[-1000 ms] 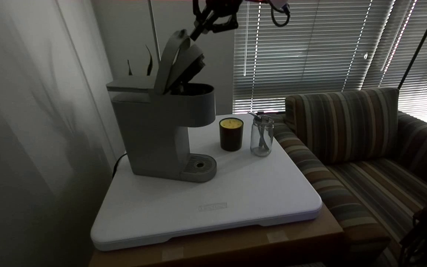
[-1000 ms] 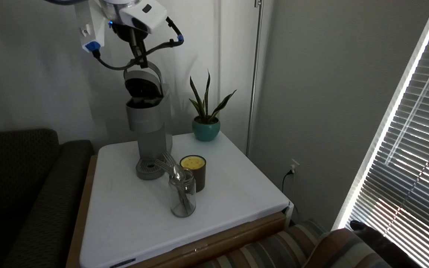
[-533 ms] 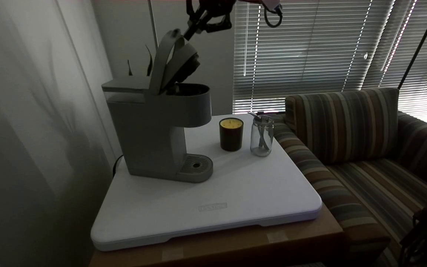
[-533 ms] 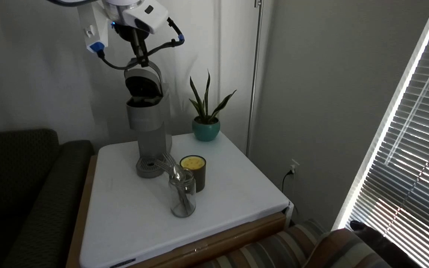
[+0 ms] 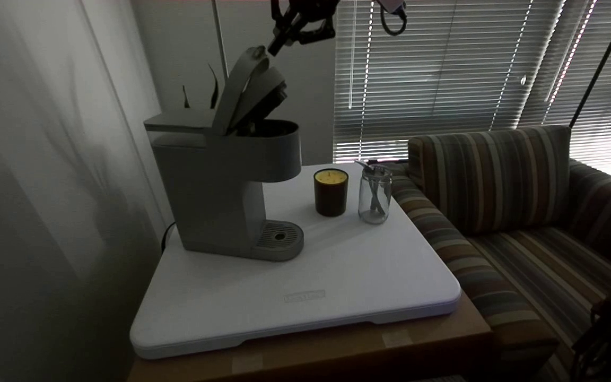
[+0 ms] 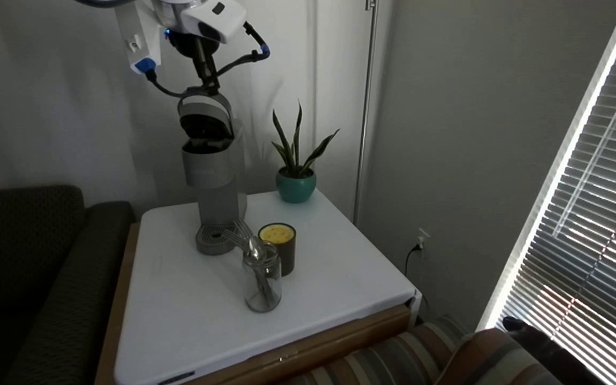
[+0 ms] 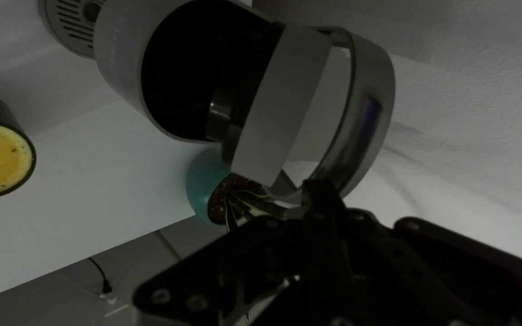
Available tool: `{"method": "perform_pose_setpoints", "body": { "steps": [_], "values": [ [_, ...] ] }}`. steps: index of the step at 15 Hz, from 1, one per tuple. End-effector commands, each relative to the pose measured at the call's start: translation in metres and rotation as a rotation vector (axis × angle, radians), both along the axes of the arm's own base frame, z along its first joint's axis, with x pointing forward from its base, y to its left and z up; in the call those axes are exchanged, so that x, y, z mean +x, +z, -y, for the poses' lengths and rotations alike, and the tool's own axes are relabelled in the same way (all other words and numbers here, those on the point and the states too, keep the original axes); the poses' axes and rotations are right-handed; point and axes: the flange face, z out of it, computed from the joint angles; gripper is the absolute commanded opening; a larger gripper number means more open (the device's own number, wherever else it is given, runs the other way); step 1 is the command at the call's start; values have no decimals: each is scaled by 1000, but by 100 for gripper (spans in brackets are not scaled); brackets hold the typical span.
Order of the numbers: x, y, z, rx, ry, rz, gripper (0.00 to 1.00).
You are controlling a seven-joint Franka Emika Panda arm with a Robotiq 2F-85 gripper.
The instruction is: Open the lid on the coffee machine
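Note:
The grey coffee machine point(image 5: 204, 191) stands on the white table and also shows in an exterior view point(image 6: 217, 208). Its lid point(image 5: 263, 95) is tilted up, with the dark brew opening uncovered; the lid shows in the wrist view point(image 7: 283, 99). The arched handle point(image 7: 376, 90) stands up behind the lid, with a gap between them. My gripper point(image 5: 275, 51) is shut, with its fingertips just above and in front of the handle's top. In the wrist view the gripper point(image 7: 322, 192) overlaps one end of the arch; nothing shows between the fingers. I cannot tell whether the tips touch the handle.
A dark candle with yellow wax point(image 5: 331, 192) and a glass jar of cutlery point(image 5: 375, 195) stand in front of the machine. A plant in a teal pot point(image 6: 295, 184) stands beside it. A wall is close behind. A striped armchair point(image 5: 491, 180) adjoins the table point(image 5: 337, 270).
The coffee machine has slid slightly back toward the wall. My gripper moved back with it, then rose a little off the handle. The handle has dropped slightly forward toward the raised lid.

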Motion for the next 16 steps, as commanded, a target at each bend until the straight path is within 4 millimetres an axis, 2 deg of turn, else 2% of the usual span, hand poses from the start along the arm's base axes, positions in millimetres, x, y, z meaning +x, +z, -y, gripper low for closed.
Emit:
{"method": "perform_pose_setpoints", "body": {
  "steps": [1,5,9,16],
  "values": [
    [-12,15,19,-57,-26,0,0],
    [-16,30,32,-95,-46,-2,0],
    [-17,38,33,-105,3,-27,0],
    [-21,35,36,-100,72,-112,0]
  ]
}}
